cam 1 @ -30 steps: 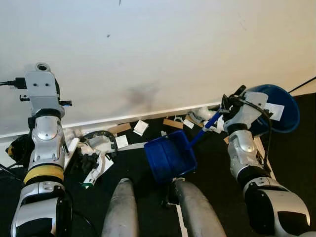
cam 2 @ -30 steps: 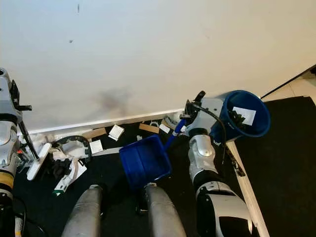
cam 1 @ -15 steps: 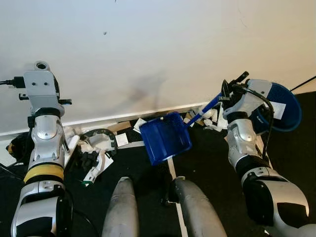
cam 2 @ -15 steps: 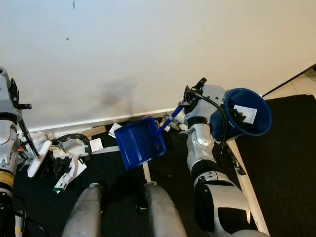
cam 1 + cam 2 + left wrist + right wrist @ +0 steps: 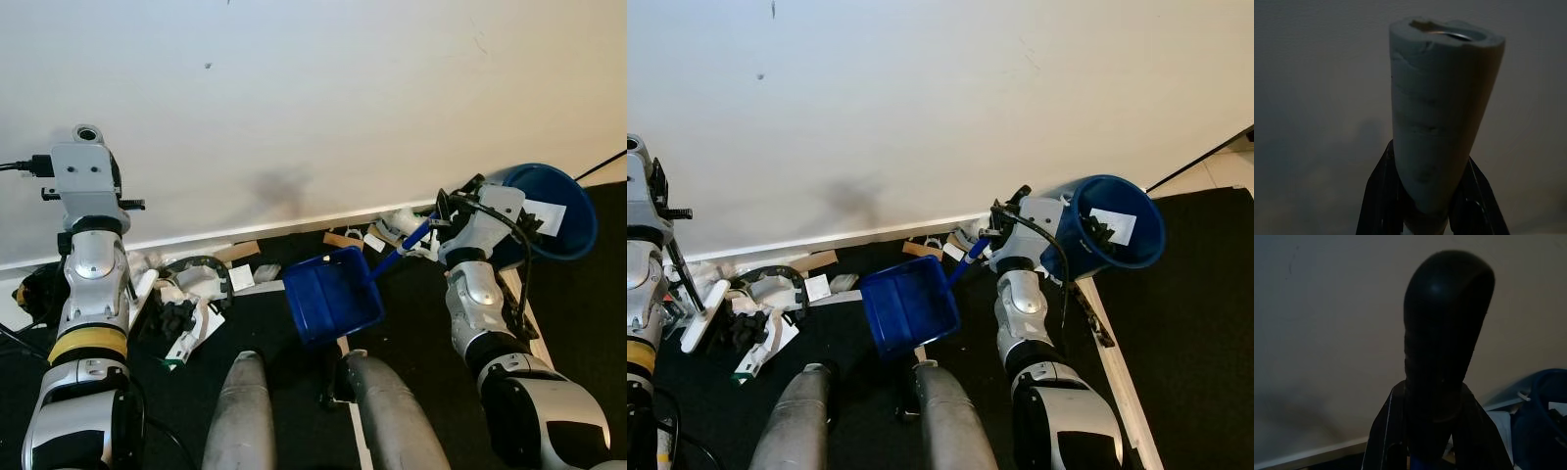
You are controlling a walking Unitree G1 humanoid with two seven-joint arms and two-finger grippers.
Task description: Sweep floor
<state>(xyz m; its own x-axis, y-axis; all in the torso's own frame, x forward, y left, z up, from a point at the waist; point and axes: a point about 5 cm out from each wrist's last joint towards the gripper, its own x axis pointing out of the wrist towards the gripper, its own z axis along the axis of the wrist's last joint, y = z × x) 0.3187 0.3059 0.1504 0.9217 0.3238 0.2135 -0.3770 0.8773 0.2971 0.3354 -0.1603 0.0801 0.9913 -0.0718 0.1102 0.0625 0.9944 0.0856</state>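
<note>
A blue dustpan (image 5: pixel 333 296) rests on the black floor just short of the baseboard. Its blue handle (image 5: pixel 409 243) runs up to my right gripper (image 5: pixel 1430 390), which is shut on the handle's black end (image 5: pixel 1447 333). Paper and cardboard scraps (image 5: pixel 345 241) lie along the baseboard beyond the pan. My left gripper (image 5: pixel 1427 157) is raised at the left and shut on the broom's grey foam grip (image 5: pixel 1442 107). The broom's white head (image 5: pixel 701 318) sits beside a pile of mixed litter (image 5: pixel 188 302).
A blue bucket (image 5: pixel 1114 233), tilted with paper inside, stands by my right arm. The white wall and baseboard (image 5: pixel 284 223) are directly ahead. My two legs (image 5: pixel 245 411) show at the bottom, with a white line (image 5: pixel 1114 377) on the floor at the right.
The dustpan was on the floor a second ago, then lifted and tipped toward the wall. It has now come back down to the floor. My left arm has stayed put.
</note>
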